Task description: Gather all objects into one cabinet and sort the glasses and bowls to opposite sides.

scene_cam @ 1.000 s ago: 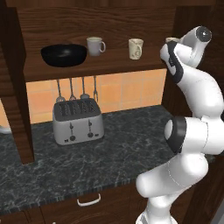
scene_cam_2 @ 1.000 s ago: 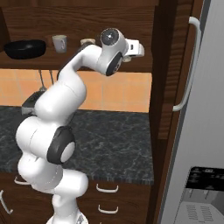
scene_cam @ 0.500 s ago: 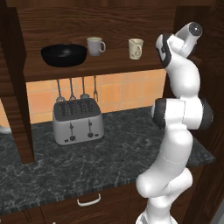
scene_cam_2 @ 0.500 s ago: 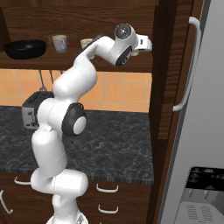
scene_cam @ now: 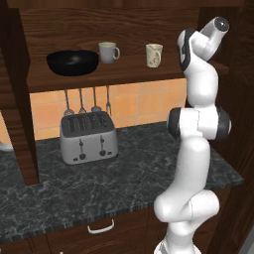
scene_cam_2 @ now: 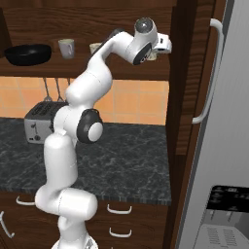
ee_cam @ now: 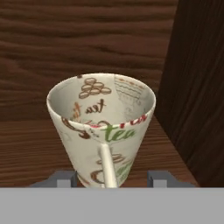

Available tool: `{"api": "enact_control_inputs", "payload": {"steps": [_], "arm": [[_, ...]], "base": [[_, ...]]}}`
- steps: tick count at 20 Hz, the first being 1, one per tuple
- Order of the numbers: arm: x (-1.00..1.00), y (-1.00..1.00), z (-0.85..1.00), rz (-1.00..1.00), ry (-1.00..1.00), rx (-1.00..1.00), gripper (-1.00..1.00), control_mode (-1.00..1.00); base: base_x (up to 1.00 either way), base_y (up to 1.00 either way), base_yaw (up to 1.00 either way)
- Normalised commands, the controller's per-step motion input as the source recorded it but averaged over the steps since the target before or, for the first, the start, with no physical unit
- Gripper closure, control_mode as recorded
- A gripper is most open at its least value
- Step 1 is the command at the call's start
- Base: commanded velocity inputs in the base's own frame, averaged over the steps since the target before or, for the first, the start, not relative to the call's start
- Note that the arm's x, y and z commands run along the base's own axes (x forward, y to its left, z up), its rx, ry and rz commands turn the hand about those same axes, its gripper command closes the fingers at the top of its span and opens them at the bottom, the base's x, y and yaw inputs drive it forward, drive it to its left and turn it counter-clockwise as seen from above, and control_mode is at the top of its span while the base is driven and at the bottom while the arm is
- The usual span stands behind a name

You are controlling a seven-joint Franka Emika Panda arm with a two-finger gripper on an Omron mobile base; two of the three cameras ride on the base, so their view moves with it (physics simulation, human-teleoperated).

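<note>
On the dark wood cabinet shelf [ee_cam: 39,144], far right, my pincer [ee_cam: 113,178] stands parted around a cream patterned cup [ee_cam: 103,127]; withdrawing crooked could tip it.

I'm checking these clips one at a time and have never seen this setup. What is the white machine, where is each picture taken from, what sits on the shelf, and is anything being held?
The white machine is a jointed robot arm in a computer-drawn kitchen. Two pictures come from cameras behind it, one to its left and one to its right. The third comes from a camera on its hand.

On the wooden shelf, from the left: a wide black bowl, a grey mug and a cream cup. Below, a toaster stands on the dark stone counter.

The hand is at the right end of the shelf. Its camera shows a second cream cup, printed with "tea", standing upright on the shelf between the two fingers. They sit apart from its sides, so it looks set down rather than held.
</note>
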Motion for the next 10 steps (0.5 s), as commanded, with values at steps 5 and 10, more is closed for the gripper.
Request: {"api": "enact_control_inputs", "payload": {"steps": [5,10], "arm": [[-0.06,0.00,-0.01,0.00,0.01,0.00,-1.00,-1.00],[-0.33,0.01,-0.20,0.00,0.00,0.00,-1.00,-1.00]], "base": [[0.00,0.00,0.00],[0.00,0.00,0.00]]}}
